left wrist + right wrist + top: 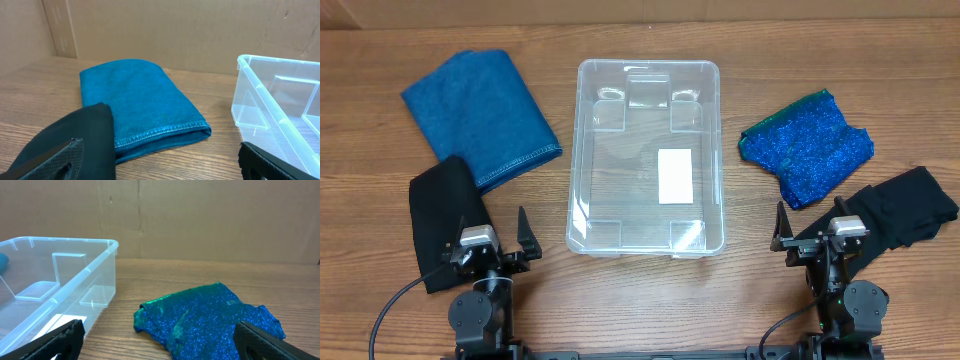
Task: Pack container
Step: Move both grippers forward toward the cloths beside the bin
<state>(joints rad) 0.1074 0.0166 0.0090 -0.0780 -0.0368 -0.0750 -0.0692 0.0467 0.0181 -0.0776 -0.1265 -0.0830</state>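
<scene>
The clear plastic container (645, 72) stands in the middle of the table, empty, with a white label on its base; it also shows in the left wrist view (280, 100) and the right wrist view (60, 275). A folded blue cloth (480, 115) (145, 105) lies at its left, a black cloth (445, 215) (75, 135) below that. A sparkly blue-green cloth (810, 150) (210, 320) lies at its right, another black cloth (900, 210) beside it. My left gripper (492, 245) (160, 167) is open and empty at the front left. My right gripper (817, 232) (160, 345) is open and empty at the front right.
A brown cardboard wall (175, 30) stands behind the wooden table (640, 300). The arm bases sit at the front edge.
</scene>
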